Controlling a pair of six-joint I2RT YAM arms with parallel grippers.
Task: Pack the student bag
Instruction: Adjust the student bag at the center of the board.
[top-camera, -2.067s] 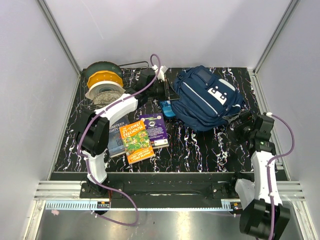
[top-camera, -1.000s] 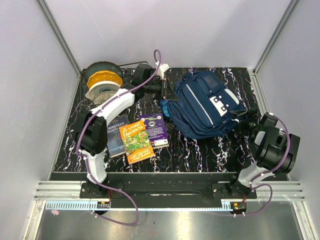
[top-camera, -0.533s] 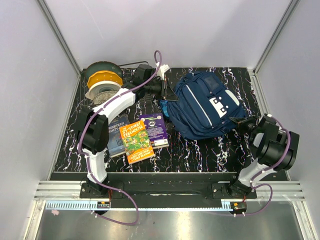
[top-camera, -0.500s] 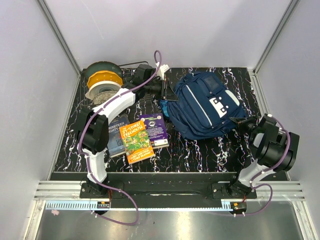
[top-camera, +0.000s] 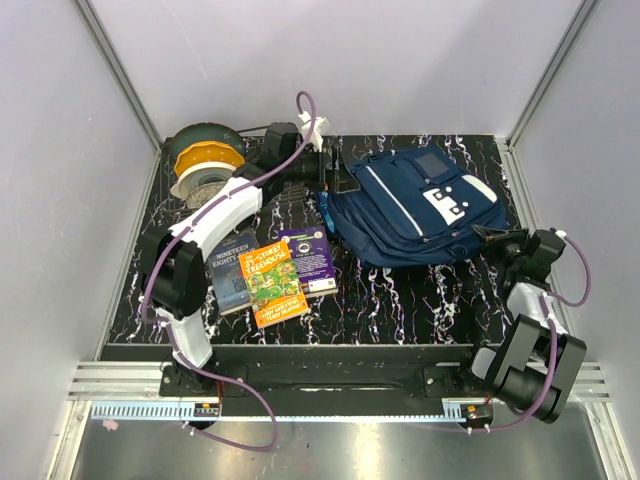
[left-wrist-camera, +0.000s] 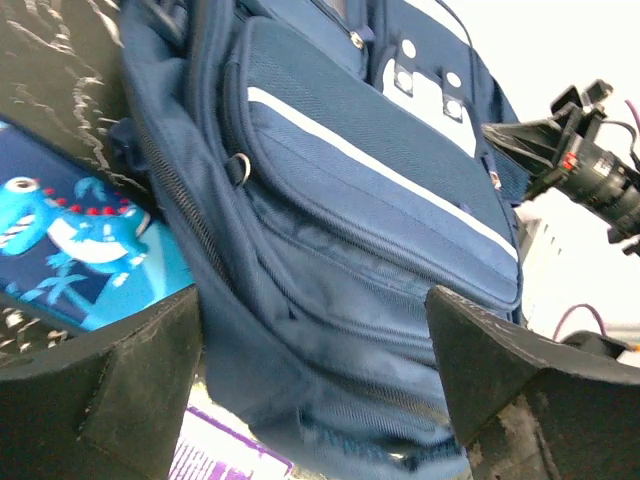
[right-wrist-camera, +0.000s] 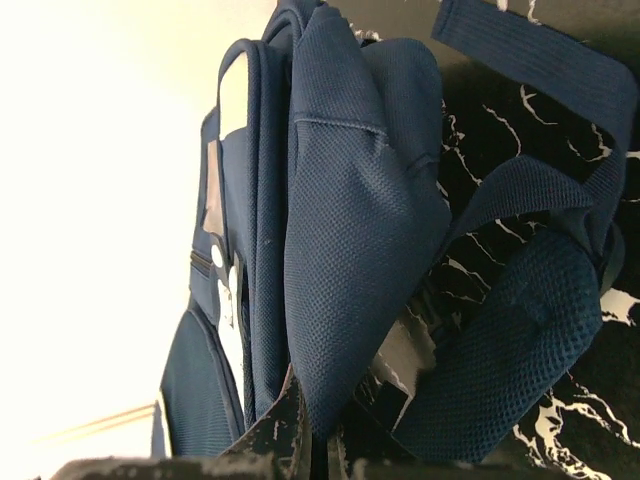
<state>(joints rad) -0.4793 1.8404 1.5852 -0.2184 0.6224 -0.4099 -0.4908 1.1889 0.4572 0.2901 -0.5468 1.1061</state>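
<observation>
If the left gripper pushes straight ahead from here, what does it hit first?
Most likely the student bag: the open left gripper points straight at its white-striped pocket, though the gap is unclear.

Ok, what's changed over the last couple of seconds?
The right hand closed on the student bag at its right side and pulled it rightwards, stretching it flatter. The left hand let go of its left edge and stands open. The books and dishes stayed put.
</observation>
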